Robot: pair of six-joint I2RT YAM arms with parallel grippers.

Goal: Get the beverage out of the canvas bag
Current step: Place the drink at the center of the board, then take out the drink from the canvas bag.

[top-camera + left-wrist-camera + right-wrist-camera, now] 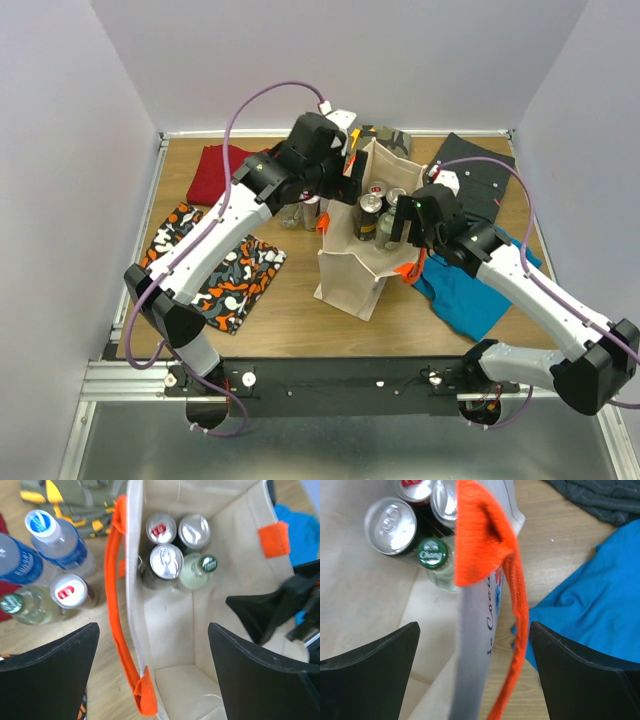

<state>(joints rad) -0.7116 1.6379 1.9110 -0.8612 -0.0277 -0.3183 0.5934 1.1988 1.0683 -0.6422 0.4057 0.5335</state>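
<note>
Beige canvas bag [348,275] stood upright with its mouth open, and I saw three cans [166,561] and a green-capped bottle [197,570] packed together in its far corner. My left gripper [152,630] hung wide open astride the wall with the orange handle [115,605], gripping nothing; my right gripper [473,630] gaped just as wide over the opposite rim, likewise empty

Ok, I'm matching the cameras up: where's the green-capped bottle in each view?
Top external: green-capped bottle sits mid-frame, in the canvas bag's far end.
Left wrist: upper centre, right of the silver can.
Right wrist: upper left, lower right of that can.
Shared landmark: that silver can beside it.
</note>
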